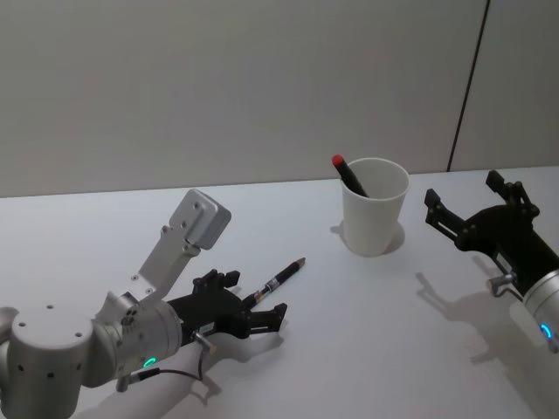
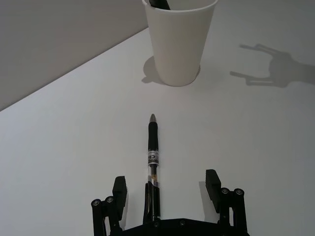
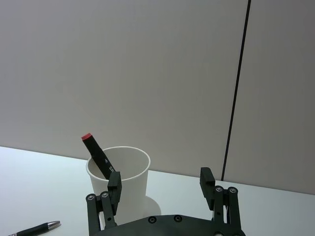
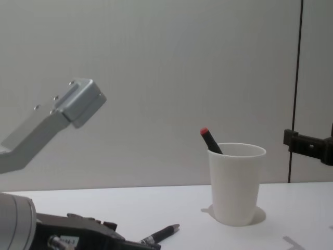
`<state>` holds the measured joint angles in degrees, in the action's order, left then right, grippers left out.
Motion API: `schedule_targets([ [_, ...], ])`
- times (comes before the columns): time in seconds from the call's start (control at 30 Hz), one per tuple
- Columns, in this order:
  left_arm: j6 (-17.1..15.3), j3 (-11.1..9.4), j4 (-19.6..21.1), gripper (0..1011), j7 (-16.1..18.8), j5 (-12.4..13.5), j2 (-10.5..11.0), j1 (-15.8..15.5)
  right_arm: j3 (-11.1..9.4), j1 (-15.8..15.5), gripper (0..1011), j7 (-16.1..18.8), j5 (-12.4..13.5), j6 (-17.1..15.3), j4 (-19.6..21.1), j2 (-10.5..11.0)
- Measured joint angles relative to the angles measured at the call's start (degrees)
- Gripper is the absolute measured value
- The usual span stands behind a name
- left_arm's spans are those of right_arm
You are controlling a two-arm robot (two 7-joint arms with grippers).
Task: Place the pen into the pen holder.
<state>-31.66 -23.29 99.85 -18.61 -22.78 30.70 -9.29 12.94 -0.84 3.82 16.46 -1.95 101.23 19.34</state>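
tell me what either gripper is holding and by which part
Nothing is held. The left gripper is open astride the back of the pen; the right gripper is open, empty.

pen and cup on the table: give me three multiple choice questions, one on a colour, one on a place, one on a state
1. The top end of the marker standing in the pen holder is:
A. blue
B. red
C. green

2. The pen is:
A. inside the pen holder
B. lying on the table between the left gripper's fingers
C. leaning against the wall

3. The left gripper is:
A. shut on the pen
B. shut on the marker
C. open

Answers:
1 B, the red end sticks up above the rim.
2 B, the left wrist view shows its rear end lying flat between the fingers.
3 C, the fingers stand apart on either side of the pen.
The right gripper hovers open beside the pen holder.
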Motion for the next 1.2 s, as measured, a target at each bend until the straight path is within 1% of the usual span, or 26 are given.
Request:
schedule_targets([
  [0.37, -1.7, -0.1, -0.5, 1001, 0.1, -0.8, -0.3, 0.0, 0.0, 0.0, 1001, 0.0, 0.0, 0.0, 0.0, 0.0],
  [0.73, -3.2, -0.2, -1.3, 1001, 0.7, -1.5, -1.3, -0.5, 0.0, 0.0, 1001, 0.0, 0.0, 0.0, 0.0, 0.0],
  [1.2, -3.9, -0.4, -2.4, 1001, 1.9, -1.5, -2.3, -1.2, 0.0, 0.0, 1001, 0.0, 0.0, 0.0, 0.0, 0.0],
])
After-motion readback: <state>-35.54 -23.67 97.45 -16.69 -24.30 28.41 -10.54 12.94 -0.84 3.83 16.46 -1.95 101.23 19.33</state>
